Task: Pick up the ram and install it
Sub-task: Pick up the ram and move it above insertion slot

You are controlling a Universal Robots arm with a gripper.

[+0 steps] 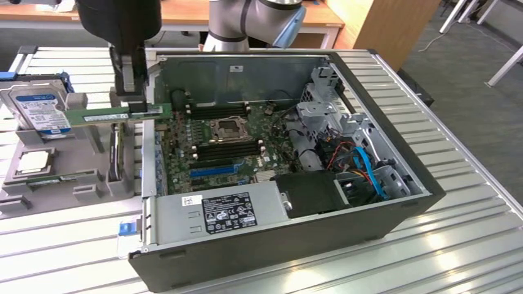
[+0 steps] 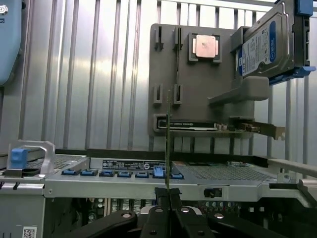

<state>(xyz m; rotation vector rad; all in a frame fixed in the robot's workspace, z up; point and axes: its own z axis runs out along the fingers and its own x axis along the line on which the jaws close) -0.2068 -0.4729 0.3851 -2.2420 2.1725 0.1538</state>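
Observation:
The ram (image 1: 114, 114) is a long green stick that hangs level in the air, just off the open computer case's (image 1: 270, 245) wall on the exterior view's left. My black gripper (image 1: 131, 103) comes down from above and is shut on it right of its middle. In the wrist view the ram (image 2: 168, 144) appears edge-on as a thin line rising from my gripper (image 2: 168, 197). Inside the case, the motherboard (image 1: 245, 160) has black memory slots (image 1: 217, 111) on both sides of the processor socket (image 1: 225, 129).
A grey parts holder (image 1: 82, 187) stands beside the case at the exterior view's left. It carries a blue-labelled hard drive (image 1: 39, 110), a processor chip (image 2: 205, 47) and a dark expansion card (image 2: 198, 125). The case also holds a power supply (image 1: 220, 211) and cables (image 1: 364, 162).

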